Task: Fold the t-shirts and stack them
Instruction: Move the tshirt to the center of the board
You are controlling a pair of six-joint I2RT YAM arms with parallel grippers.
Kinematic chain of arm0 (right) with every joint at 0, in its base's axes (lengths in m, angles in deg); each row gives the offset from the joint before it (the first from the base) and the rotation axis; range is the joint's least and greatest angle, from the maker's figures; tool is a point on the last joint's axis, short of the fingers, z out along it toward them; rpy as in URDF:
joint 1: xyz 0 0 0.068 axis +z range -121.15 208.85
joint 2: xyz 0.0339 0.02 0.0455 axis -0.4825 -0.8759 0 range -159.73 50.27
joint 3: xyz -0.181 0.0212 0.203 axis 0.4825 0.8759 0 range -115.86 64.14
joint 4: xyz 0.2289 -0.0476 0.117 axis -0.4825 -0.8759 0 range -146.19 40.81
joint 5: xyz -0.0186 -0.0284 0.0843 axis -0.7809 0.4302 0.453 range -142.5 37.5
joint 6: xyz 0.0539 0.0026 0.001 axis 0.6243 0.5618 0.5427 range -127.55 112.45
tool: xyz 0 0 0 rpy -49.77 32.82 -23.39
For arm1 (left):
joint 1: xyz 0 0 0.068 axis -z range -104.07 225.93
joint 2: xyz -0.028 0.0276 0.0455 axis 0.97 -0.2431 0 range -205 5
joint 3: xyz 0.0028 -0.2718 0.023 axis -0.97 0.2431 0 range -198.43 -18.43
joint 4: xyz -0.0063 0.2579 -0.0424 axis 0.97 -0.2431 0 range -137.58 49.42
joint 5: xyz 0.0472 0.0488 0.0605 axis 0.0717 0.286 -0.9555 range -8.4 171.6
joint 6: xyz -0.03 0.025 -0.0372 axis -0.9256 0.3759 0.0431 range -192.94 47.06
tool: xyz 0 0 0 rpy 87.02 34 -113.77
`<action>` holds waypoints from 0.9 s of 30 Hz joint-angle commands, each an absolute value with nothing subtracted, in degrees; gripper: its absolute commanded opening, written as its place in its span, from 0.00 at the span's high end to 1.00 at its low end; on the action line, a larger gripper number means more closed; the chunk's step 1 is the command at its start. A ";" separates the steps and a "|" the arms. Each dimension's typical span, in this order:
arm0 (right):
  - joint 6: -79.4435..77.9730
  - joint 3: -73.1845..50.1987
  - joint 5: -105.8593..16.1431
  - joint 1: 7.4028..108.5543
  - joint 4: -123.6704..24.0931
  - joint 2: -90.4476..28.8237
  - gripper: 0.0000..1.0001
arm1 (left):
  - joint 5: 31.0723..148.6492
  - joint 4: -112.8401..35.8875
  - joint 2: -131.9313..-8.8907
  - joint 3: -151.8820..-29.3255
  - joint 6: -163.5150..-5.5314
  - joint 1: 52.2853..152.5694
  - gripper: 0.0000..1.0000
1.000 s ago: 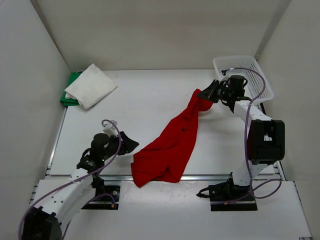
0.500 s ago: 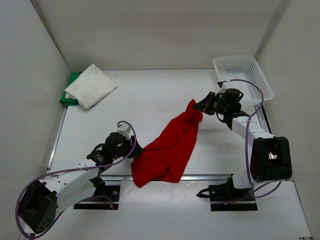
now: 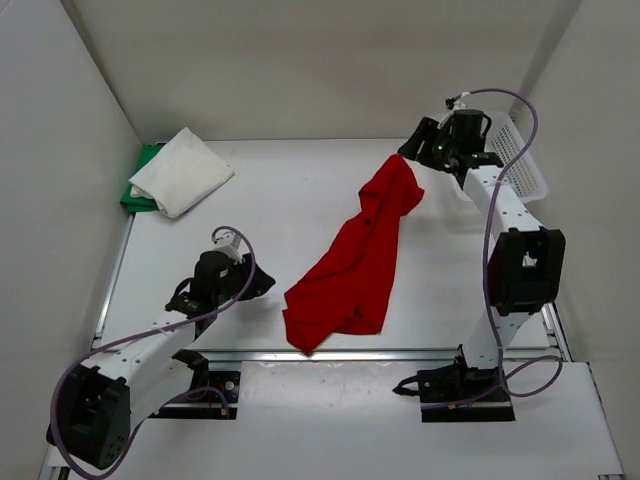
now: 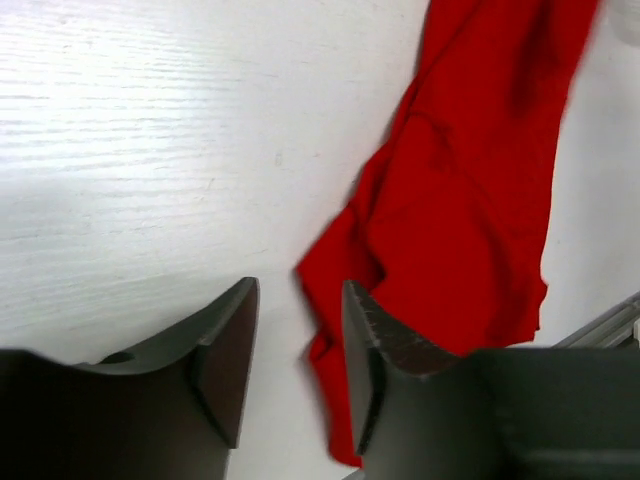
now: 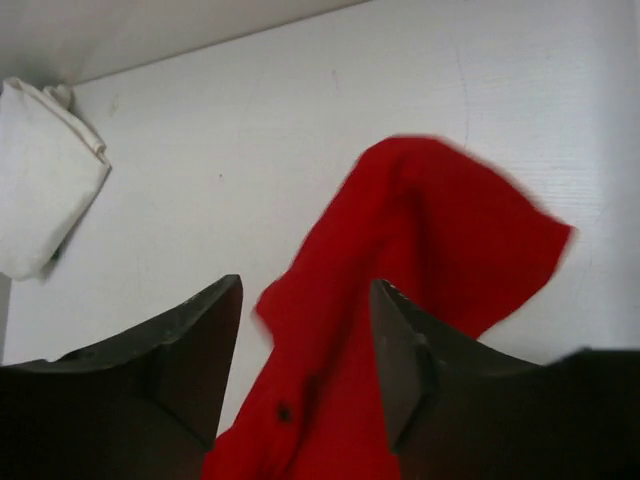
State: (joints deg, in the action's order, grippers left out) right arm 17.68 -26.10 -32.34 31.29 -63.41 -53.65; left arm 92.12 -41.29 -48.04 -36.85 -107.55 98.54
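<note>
Crumpled red cloth t-shirt [image 3: 350, 262] lies on the white table [image 3: 280, 190] as a long strip, axis near-left to far-right. Near end: left gripper [image 3: 258, 287] just to its left, fingers apart, empty. Far end: right gripper [image 3: 413, 146] hovering above it, fingers apart, empty. One end per arm; left looks closer to a grab.

you'll see the red t-shirt [image 3: 355, 265] as soft, matt, creased cloth, like the white t-shirt [image 3: 182, 170] and green t-shirt [image 3: 137, 194]. the table [image 3: 290, 190] looks smooth, matt white and faintly grained. the basket [image 3: 527, 168] is white plastic mesh. the left gripper [image 4: 300, 288] has dark matt fingers [image 4: 225, 350].
</note>
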 commanded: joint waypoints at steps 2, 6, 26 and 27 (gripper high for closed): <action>12.31 -13.78 -43.69 40.26 -66.97 -43.00 0.51 | 93.55 -43.92 -45.55 -35.32 -109.32 96.76 0.52; 13.01 -1.44 -45.29 53.33 -62.12 -33.33 0.98 | 92.76 -44.01 -41.86 -31.19 -111.35 97.46 0.62; 22.24 -6.78 -65.50 94.86 -70.11 -53.87 0.60 | 99.45 -44.27 -24.80 -24.06 -111.27 93.33 0.13; 22.94 -7.22 -66.38 94.94 -70.89 -54.32 0.61 | 98.57 -45.66 -24.54 -24.15 -111.09 93.85 0.03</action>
State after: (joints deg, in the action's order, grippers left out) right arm 19.83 -3.98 -60.92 94.26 -69.16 -53.04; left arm 99.86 -43.56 -25.38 -24.63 -111.14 92.70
